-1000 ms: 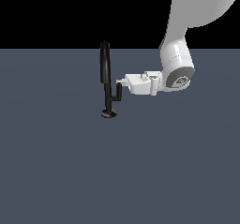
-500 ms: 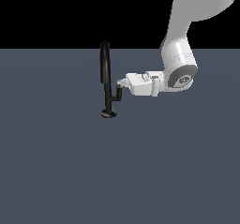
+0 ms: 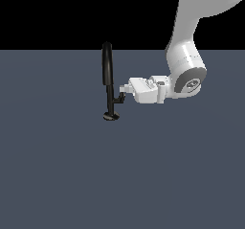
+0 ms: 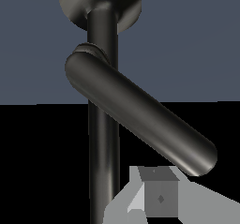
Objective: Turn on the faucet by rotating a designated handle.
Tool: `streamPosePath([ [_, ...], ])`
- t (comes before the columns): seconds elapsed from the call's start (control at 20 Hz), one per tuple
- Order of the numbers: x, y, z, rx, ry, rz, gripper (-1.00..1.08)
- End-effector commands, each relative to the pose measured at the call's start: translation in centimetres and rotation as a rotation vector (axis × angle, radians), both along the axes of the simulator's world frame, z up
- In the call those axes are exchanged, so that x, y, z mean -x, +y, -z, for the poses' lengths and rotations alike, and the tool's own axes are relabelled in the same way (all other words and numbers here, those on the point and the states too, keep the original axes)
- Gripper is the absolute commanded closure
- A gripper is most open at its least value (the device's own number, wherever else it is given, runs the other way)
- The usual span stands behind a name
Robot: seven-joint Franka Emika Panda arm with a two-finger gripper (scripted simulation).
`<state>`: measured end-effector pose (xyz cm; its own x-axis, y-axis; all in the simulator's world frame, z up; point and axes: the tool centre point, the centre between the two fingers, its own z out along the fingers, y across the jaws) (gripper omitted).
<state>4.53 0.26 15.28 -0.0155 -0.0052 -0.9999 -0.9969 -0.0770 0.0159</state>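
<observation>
Pincer at the faucet's handle, reaching in from the exterior view's right.

The faucet (image 3: 108, 82) stands upright on the bench (image 3: 57, 166), its handle (image 3: 118, 97) branching off the stem toward the exterior view's right, straight at the pincer (image 3: 125, 90). In the wrist view the handle (image 4: 140, 115) is a slanted bar whose free end sits just beside one fingertip (image 4: 159, 195). The move likely turns on pushing that free end downward about the handle's side pivot. Whether the jaws are apart or together I cannot tell. No containers are present.
</observation>
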Motion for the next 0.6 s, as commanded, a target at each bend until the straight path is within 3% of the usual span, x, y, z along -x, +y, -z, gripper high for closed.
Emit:
streamPosePath([
  [0.0,1.5,-0.1,1.3,-0.002,0.022,-0.003,1.08],
  [0.1,1.8,-0.1,1.4,-0.002,0.022,-0.003,1.08],
  [0.15,1.0,-0.1,0.5,-0.001,0.004,-0.002,1.08],
  [0.55,3.4,-0.3,6.0,-0.002,0.02,-0.003,1.08],
])
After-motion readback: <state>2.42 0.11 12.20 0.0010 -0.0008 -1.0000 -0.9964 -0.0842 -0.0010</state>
